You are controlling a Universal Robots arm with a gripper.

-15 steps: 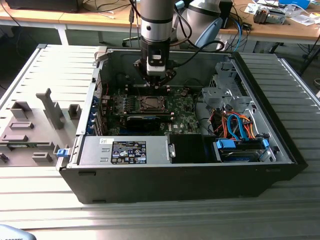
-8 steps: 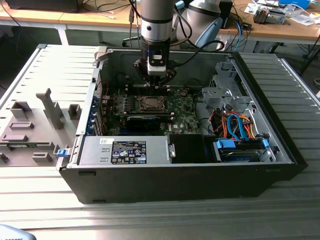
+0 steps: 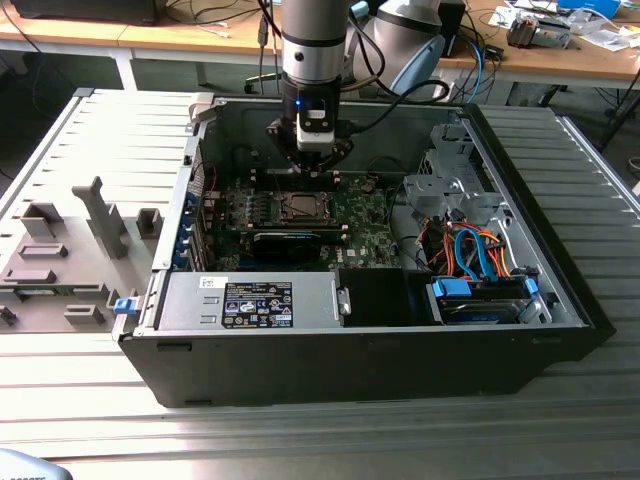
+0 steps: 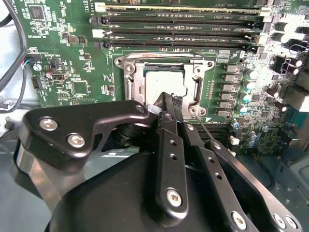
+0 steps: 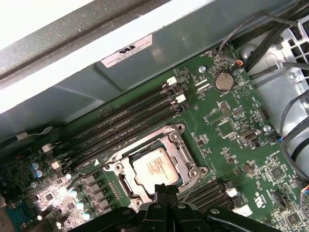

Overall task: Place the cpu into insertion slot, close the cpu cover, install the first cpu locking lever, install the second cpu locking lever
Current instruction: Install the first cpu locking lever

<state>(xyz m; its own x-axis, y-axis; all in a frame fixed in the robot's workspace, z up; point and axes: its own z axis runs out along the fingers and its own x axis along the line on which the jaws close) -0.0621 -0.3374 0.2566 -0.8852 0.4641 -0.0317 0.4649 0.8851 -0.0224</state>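
An open computer case [image 3: 400, 350], black outside and grey sheet metal within, is laid on its side on a ribbed grey metal surface [image 3: 300, 430]. Held inside it: a green circuit board [image 3: 360, 225], a grey labelled box [image 3: 255, 300] along the near wall, a perforated metal cage [image 3: 455, 185], and a bundle of orange and blue cables [image 3: 475, 250] toward the exterior view's right.

On the circuit board, the insertion slot [image 5: 153, 166] is seen as a square socket with a silvery metal rim and screw heads at its corners. The cpu [image 5: 154, 166], a flat pale silver-beige square plate, is seated within the slot; in the second wrist view the cpu [image 4: 164, 84] is likewise framed by the slot [image 4: 130, 79]. The cpu cover [image 5: 179, 151] appears as a thin metal frame lying around the plate, its window showing the plate; whether it is fully down cannot be told. Long black memory sockets [image 5: 123, 130] run in parallel just beside the slot.

The claw [image 3: 312, 155] hangs on the arm directly above the slot. In the second wrist view the claw [image 4: 166, 104], of matt black metal with bolted links, has its tips drawn together at the slot's edge, over the plate's border; nothing is seen held between them. The claw [image 5: 166, 189] is also seen at the slot's rim in the first wrist view.

Grey moulded fixtures [image 3: 60, 260] are set on the surface at the exterior view's left, right beside the case
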